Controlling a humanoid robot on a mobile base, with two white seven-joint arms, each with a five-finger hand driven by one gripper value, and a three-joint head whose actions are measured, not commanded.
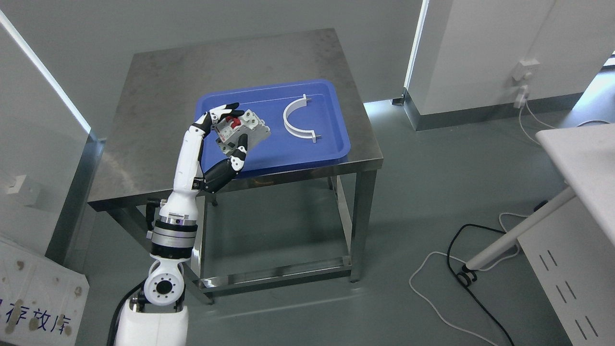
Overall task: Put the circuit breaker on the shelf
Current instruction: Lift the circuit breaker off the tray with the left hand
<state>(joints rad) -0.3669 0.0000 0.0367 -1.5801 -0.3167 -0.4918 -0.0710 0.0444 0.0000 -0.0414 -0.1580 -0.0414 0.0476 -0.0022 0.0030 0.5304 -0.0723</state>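
- Grey-green flooring and pale wall panels frame a square brushed-steel table [158, 110] with a low crossbar between its legs, seen from above.
- On the tabletop sits a shallow blue plastic tray [307, 149], its near edge close to the table's front rim.
- Inside the tray, toward its right half, lies a white semicircular plastic clamp [292, 126] with a small peg at each end (open side facing right).
- The robot's white-and-black left arm [185, 158] rises from the lower left of the frame and reaches over the tray's left portion.
- The left hand [226, 137] has its fingers curled around a light-grey boxy circuit breaker with a red switch [246, 129]; upper fingertips [230, 107] press at the top of the unit and the thumb braces it from below.
- The breaker is tilted in the grasp above the left part of the tray; whether it is touching the tray floor cannot be told.
- At right, a white desk edge [584, 154] with a slanted white leg stands well apart from the table, with black and white cables [456, 259] looping on the floor beside it.
- A white wall socket with a plugged-in adapter [522, 81] shows at upper right.
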